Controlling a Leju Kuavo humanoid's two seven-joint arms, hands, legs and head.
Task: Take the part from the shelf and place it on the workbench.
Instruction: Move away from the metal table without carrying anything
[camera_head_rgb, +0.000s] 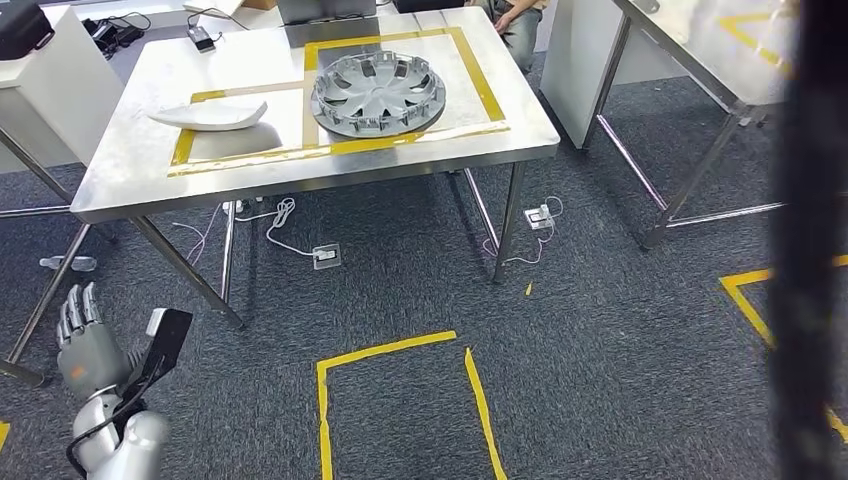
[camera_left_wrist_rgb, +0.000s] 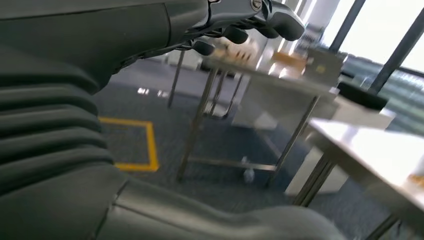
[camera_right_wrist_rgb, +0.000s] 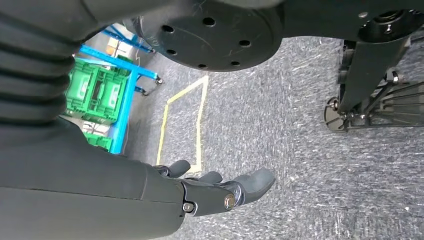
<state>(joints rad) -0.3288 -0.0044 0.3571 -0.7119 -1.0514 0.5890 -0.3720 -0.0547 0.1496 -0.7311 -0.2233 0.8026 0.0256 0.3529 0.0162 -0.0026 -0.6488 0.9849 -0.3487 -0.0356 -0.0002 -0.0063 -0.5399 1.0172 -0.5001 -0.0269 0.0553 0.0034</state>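
Looking ahead, I see the hubcap and a white part on the workbench, up and forward of my left hand, farther away than my right hand, both empty with fingers apart.

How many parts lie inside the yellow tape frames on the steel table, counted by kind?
Silver wheel cover: 1
White curved panel part: 1
Total on the steel table: 2
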